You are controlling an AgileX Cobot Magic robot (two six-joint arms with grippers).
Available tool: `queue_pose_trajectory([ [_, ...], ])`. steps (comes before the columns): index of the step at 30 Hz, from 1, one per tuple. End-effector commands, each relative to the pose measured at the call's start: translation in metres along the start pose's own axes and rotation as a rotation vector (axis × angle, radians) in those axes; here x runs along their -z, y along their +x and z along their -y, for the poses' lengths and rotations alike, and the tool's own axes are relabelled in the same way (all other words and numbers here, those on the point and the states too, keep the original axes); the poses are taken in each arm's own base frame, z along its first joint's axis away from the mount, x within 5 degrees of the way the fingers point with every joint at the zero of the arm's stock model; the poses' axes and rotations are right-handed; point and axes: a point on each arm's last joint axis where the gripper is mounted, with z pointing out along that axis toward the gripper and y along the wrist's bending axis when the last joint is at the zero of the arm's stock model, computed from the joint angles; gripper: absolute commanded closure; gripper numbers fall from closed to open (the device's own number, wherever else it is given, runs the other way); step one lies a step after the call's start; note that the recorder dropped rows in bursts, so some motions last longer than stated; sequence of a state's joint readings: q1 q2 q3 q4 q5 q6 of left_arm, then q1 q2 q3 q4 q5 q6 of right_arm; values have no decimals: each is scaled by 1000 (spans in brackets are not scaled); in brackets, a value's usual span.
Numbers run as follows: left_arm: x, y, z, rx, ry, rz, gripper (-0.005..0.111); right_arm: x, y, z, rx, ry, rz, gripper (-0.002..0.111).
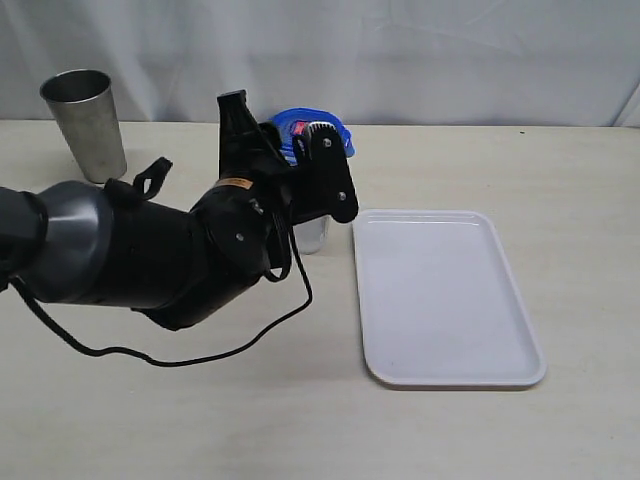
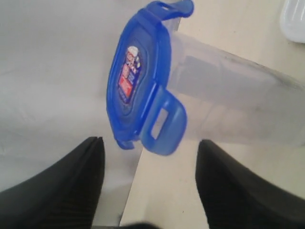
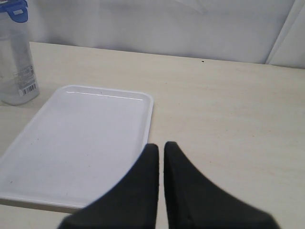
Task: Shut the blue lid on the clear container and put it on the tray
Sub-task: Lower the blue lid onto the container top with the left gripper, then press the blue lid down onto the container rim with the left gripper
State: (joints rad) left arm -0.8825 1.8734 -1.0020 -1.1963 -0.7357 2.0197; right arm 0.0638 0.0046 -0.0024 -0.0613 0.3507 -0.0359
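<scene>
Left gripper (image 2: 150,143): jaws apart, empty, facing blue lid (image 2: 136,76) atop upright clear container (image 2: 228,109), toward far edge of table (image 1: 200,420), just beside tray (image 1: 445,300). Right gripper (image 3: 161,145): closed, farther.

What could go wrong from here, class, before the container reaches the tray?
1. A flap on the blue lid sticks out unlatched; lifting by the lid might pull it off.
2. The container is tall and narrow; the open left gripper near its top could tip it.
</scene>
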Motion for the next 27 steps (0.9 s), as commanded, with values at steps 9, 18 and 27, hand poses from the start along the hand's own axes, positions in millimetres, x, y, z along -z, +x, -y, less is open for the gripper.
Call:
queue_pose_trajectory([
  [9,25,11,-16,138,38,-33,52,0,0,0,-1,4,12,104],
  [18,39,24,-13,205,87,-34,54,0,0,0,-1,4,12,104],
  [27,45,20,-21,373,108,21,107,0,0,0,-1,4,12,104],
])
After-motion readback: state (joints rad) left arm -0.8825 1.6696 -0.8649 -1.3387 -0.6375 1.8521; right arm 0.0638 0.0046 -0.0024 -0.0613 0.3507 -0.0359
